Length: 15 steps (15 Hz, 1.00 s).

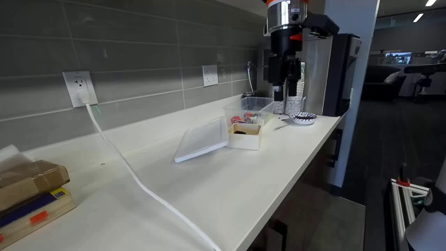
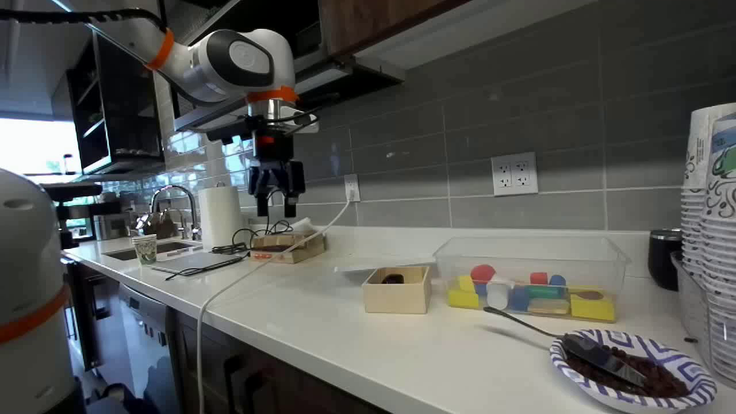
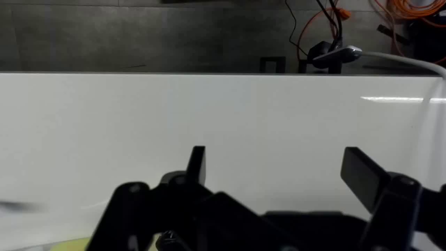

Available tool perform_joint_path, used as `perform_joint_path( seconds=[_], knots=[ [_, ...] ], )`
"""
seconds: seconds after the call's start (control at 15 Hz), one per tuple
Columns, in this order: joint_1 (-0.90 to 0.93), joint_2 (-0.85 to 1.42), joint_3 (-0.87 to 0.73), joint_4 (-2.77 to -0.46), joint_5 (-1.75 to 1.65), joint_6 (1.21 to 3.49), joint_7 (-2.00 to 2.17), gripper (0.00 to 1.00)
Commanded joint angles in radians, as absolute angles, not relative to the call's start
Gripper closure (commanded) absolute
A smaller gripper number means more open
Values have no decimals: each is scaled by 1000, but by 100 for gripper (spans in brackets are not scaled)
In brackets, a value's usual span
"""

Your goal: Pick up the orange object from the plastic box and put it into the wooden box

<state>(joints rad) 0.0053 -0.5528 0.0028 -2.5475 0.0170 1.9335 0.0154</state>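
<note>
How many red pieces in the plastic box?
2: in an exterior view, rounded red piece at left, smaller red piece near the middle; others may be hidden.

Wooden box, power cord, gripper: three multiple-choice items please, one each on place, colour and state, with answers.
1. The wooden box stands:
A on the patterned plate
B on the counter beside the clear plastic box
C in the sink

2. The power cord plugged into the wall outlet is:
A black
B orange
C white

3. The gripper is:
A open
B shut
C gripping a spoon

1 B: an exterior view shows the boxes side by side.
2 C: it is white along its visible length.
3 A: the wrist view shows counter between its parted fingers.
</note>
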Motion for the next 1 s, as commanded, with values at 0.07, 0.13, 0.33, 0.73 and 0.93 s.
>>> perform_joint_path(
  seconds=[0.07, 0.13, 0.33, 0.73, 0.93],
  knots=[
    [4, -552, 4, -2546, 17, 1932, 15, 0],
    [4, -552, 4, -2546, 17, 1932, 15, 0],
    [4, -552, 4, -2546, 17, 1932, 15, 0],
    [4, -552, 4, -2546, 17, 1932, 15, 0],
    [-1, -538, -19, -2521, 23, 1923, -11, 0]
  ],
)
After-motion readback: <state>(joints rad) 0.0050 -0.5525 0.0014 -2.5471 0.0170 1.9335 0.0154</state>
